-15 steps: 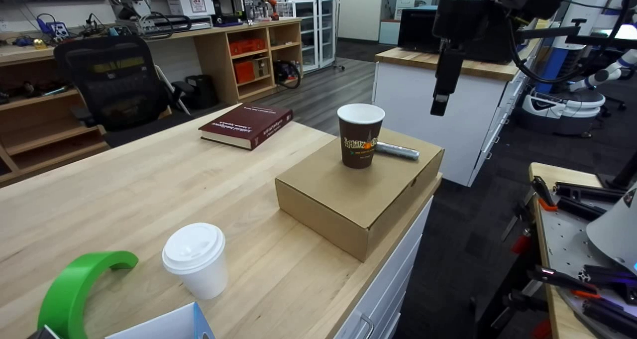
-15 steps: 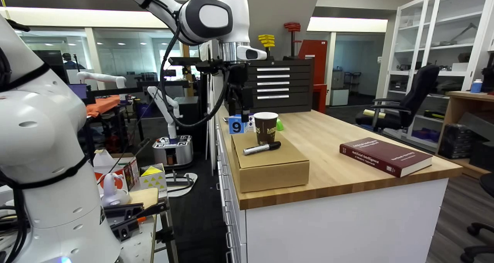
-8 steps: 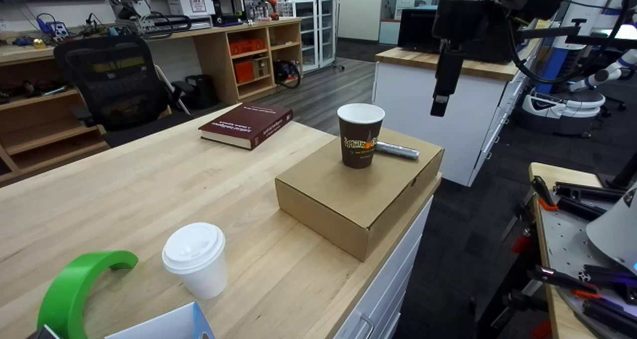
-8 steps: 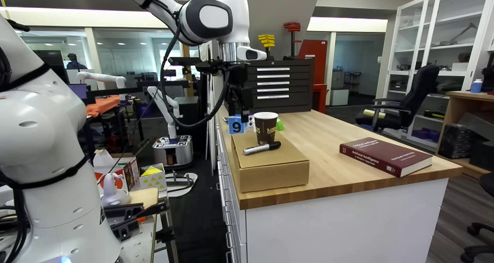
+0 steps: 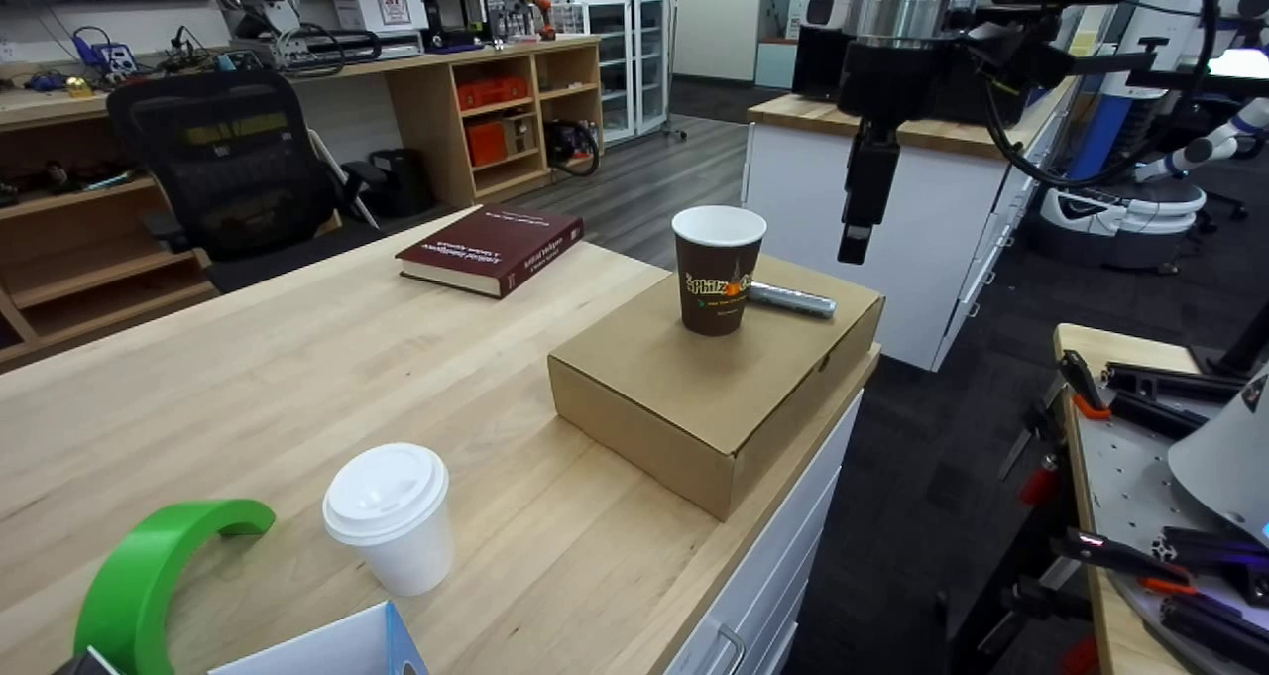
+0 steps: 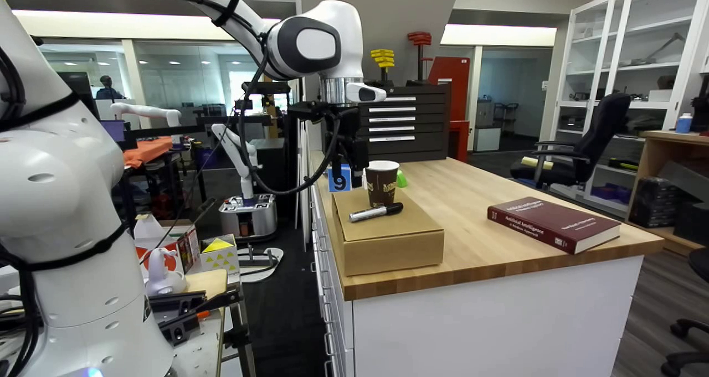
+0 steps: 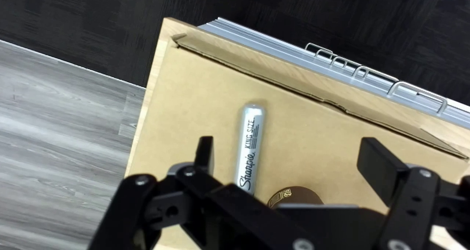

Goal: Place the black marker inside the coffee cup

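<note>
Lying flat on the matte cardboard box (image 7: 191, 103), lower than the jaws and framed between them in wrist view: the marker (image 7: 249, 151). Smooth silver barrel, rounded end, black Sharpie lettering; black cap (image 6: 395, 208) in an exterior view. Gripper (image 7: 289, 154) has its jaws wide apart. Dark-brown tapered paper cup (image 5: 717, 293), white rim, printed logo, stands upright just beside the marker.

The marker (image 6: 376, 213) is a chunky Sharpie King Size, silver barrel, black cap on, just lying flat on a cardboard box (image 5: 644, 363). The coffee cup (image 5: 716, 277) is dark brown with Philz print, white inside, standing upright on the same box right beside the cap end, can't tell if they're touching.
</note>
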You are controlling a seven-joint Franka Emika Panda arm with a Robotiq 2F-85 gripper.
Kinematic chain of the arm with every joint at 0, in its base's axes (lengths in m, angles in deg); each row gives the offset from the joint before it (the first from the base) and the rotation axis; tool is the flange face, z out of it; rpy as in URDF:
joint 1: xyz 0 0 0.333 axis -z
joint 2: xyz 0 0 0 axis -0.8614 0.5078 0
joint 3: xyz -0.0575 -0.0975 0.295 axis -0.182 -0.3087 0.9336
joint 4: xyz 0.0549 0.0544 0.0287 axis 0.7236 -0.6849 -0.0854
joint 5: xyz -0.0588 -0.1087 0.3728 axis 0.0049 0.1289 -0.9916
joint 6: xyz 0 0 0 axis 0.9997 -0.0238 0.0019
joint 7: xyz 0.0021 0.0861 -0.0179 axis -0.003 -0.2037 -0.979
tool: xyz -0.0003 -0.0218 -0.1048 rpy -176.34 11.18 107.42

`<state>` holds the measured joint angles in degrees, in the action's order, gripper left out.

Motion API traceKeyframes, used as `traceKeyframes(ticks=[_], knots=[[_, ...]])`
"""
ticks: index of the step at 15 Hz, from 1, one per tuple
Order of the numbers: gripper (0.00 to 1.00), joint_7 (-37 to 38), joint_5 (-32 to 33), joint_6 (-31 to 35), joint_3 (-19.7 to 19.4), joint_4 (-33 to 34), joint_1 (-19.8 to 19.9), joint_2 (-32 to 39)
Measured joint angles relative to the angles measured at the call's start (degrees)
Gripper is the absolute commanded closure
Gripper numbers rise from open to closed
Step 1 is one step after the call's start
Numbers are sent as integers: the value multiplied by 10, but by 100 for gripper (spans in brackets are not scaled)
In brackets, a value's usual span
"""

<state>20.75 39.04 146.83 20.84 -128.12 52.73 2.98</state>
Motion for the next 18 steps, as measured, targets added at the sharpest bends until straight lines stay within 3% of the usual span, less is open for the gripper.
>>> traceKeyframes(ticks=[18], knots=[[0,-17,62,88,-9,0,3,91]])
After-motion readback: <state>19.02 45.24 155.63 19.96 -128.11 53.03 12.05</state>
